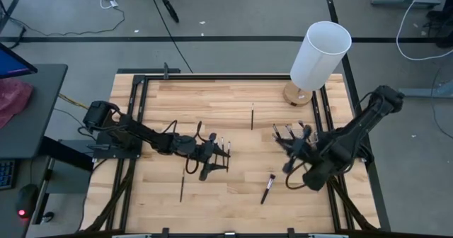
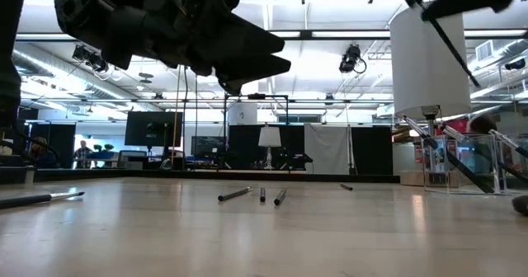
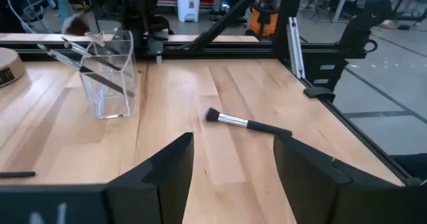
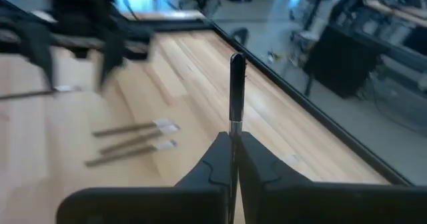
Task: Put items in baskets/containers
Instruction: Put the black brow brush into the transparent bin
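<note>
Toward the right side of the wooden worktop (image 1: 233,188), just in front of the tall white cylinder (image 1: 320,54) on its round wooden base, stands a clear plastic holder (image 3: 110,74); its walls are nearly invisible from above, but the left wrist view shows several dark brushes (image 3: 93,64) leaning inside it, their ends projecting above the rim. Right gripper (image 4: 232,147) is held beside this holder, jaws pressed together on the thin handle of one dark brush (image 4: 236,91), which stands upright between the fingertips with its silver ferrule just above the pinch. Left gripper (image 1: 212,160) hangs over the middle of the worktop, left of centre, jaws spread apart with nothing between the fingers (image 3: 167,177). Three brushes (image 1: 223,148) lie side by side just beside the left gripper, silver ferrules pointing the same way. One brush with a silver ferrule and dark bristle tip (image 1: 267,188) lies alone nearer the front edge, right of centre; the left wrist view shows it flat on the wood (image 3: 245,123). Another thin brush (image 1: 182,188) lies toward the front edge on the left, and a further one (image 1: 253,116) lies near the back edge, about midway across. Whether any brush in the holder touches the held one cannot be told.
</note>
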